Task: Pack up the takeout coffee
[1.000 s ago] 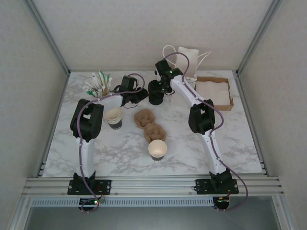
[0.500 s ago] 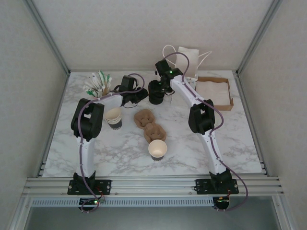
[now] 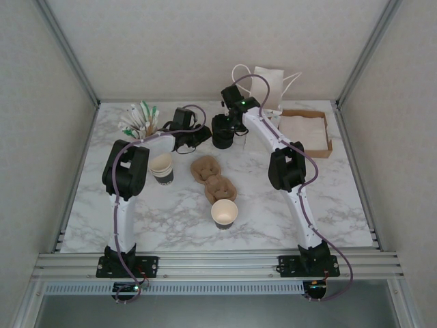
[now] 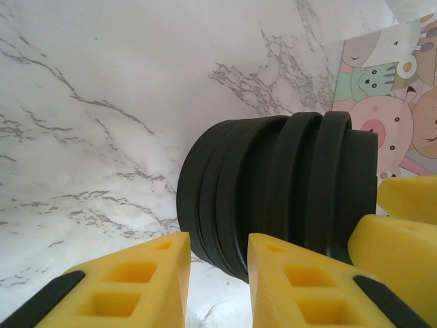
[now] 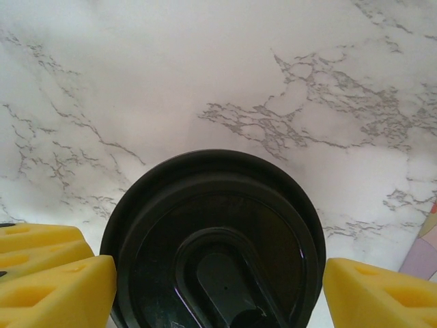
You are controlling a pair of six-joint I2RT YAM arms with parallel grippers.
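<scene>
- Your cup (image 3: 224, 213) stands nearest the arm bases, upright and open-topped, cream inside, on the marble table (image 3: 328, 205).
- Just behind it lies the brown carrier (image 3: 213, 176), its near end close to the cup's rim.
- Left of the carrier you have the cup stack (image 3: 162, 166), beside the left arm's elbow.
- Farther back, your left gripper (image 4: 218, 273) sits low beside the lids (image 4: 273, 184). Its fingers (image 4: 130, 283) are drawn close with a narrow gap, and you cannot tell whether they pinch the pile's edge.
- Your right gripper (image 5: 215, 273) hangs straight over the same pile, fingers (image 5: 54, 277) spread wide, one on each side of the top lid and close against its rim.
- At the back right you have the box (image 3: 305, 130), and behind it the white bag (image 3: 268, 82).
</scene>
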